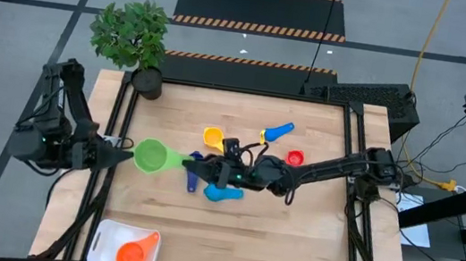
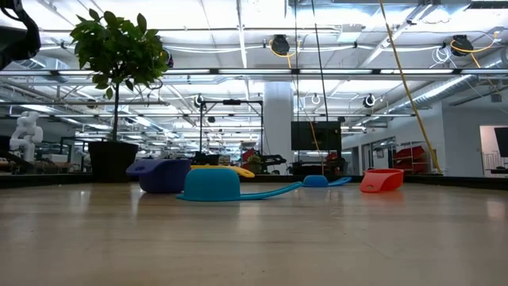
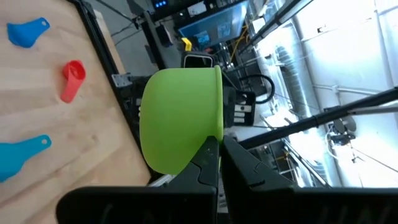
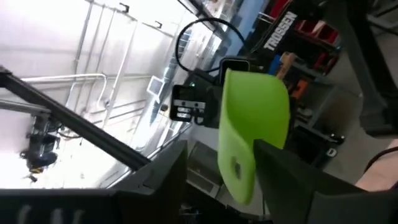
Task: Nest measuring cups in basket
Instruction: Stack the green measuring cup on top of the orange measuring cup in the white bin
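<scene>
At frame left in the high view, the left gripper [image 1: 126, 152] pinches the green cup [image 1: 151, 156] by its rim, held above the table. At centre, the right gripper [image 1: 185, 162] straddles the cup's handle, fingers spread. Basket [image 1: 105, 236], holding the orange cup [image 1: 135, 254], sits lower left; if the left lets go before the right has clamped, the green cup would likely fall.

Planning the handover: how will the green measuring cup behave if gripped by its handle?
The green cup looks rigid and light: it holds shape while the left gripper pinches its rim. Its handle, between the right gripper's open fingers, looks smooth and flat, so the bowl might pivot.
</scene>
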`<state>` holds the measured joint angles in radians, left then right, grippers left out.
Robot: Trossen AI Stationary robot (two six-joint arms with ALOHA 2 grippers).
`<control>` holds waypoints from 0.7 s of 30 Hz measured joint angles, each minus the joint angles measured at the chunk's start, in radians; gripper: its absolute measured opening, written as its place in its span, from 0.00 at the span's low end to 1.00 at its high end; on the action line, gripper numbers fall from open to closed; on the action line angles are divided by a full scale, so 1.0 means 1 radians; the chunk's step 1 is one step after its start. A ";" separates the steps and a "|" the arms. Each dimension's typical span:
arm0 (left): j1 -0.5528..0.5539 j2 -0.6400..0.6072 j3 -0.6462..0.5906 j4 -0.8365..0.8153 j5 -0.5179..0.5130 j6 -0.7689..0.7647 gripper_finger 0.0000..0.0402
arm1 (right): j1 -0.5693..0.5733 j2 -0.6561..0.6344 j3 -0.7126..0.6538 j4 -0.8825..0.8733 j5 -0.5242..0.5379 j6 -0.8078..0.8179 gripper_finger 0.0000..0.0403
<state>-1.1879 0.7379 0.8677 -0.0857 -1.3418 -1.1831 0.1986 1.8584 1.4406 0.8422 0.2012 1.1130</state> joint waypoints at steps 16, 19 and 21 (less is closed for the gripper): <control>0.048 -0.006 0.000 0.000 0.040 0.076 0.07 | -0.034 0.000 0.000 0.003 -0.128 0.000 0.03; 0.048 -0.006 0.000 0.000 0.040 0.103 0.16 | -0.035 0.000 0.000 0.011 -0.141 0.000 0.01; 0.048 -0.006 0.000 0.000 0.039 0.113 0.25 | -0.036 0.000 0.000 0.014 -0.158 0.006 0.01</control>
<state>-1.1400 0.7319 0.8677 -0.0860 -1.3025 -1.0701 0.1627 1.8580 1.4406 0.8562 0.0430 1.1186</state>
